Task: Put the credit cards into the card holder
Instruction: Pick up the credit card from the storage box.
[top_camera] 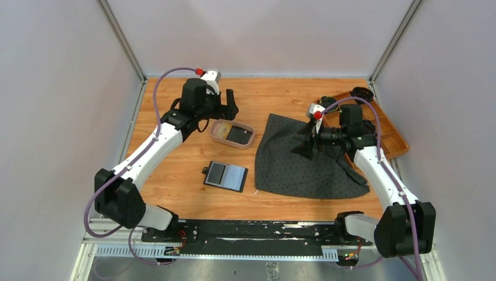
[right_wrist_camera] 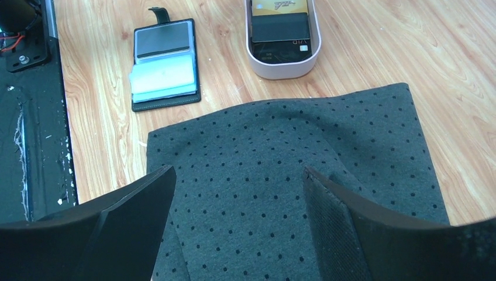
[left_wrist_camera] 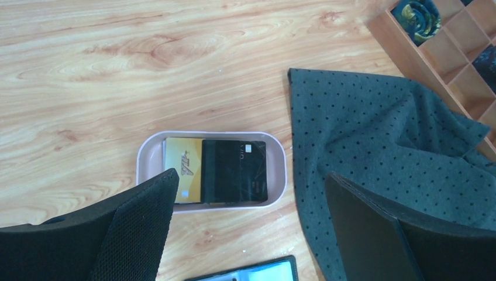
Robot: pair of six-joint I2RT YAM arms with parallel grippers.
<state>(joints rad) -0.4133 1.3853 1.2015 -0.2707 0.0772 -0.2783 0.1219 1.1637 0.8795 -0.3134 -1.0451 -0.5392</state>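
On the wooden table [top_camera: 181,181], we take the pinkish tray [top_camera: 214,130] as our reference.

Task status: outstanding. Two credit cards [right_wrist_camera: 279,26] lie inside the tray, a gold card [left_wrist_camera: 183,170] and a black card [left_wrist_camera: 234,171], with the black one overlapping the gold one's edge. Neither is gripped. The card holder [top_camera: 226,175] lies near the tray on the side toward the arm bases, apart from it. It is opened flat with its snap tab [right_wrist_camera: 157,12] sticking out. Pale blue-grey plastic sleeves sit on the holder's inner face. We see no card in them, so we count no card as placed. We judge that at least the two tray cards are left to move.

The left gripper [left_wrist_camera: 250,178] hovers directly above the tray, jaws wide apart with nothing between them. The right gripper [right_wrist_camera: 238,170] hangs to the right of the tray over the grey dotted cloth [top_camera: 304,158], jaws apart and empty. The cloth's corner lies just beside the tray. The orange-brown box [top_camera: 393,140] stands well apart from the tray, beyond the cloth.

Condition of the holder: black, bifold, one half dark and glossy, no visible damage.
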